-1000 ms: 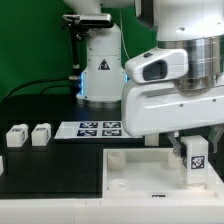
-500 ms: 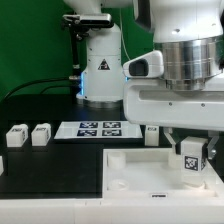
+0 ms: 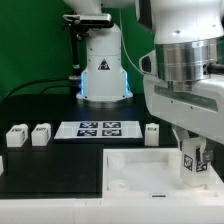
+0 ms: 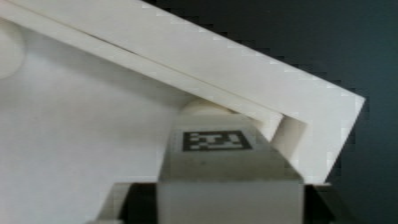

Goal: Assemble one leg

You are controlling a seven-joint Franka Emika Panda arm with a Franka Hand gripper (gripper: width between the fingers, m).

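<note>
My gripper (image 3: 192, 160) is shut on a white leg (image 3: 191, 166) with a black-and-white tag on its face. It holds the leg upright inside the near right corner of the large white tray-like piece (image 3: 130, 170). In the wrist view the leg (image 4: 222, 160) fills the space between the dark fingers (image 4: 135, 205), and its end sits close to the tray's raised corner rim (image 4: 302, 125). Three more legs lie on the black table: two at the exterior view's left (image 3: 17, 136) (image 3: 40, 133) and one (image 3: 152, 133) beside the marker board.
The marker board (image 3: 95, 129) lies flat on the table behind the tray. The white robot base (image 3: 102, 65) stands at the back against a green backdrop. The arm's large white wrist (image 3: 190, 70) covers the exterior view's upper right.
The wrist has turned and shifted toward the exterior view's right, uncovering the third loose leg. The held leg stays at the tray's corner, slightly lower.
</note>
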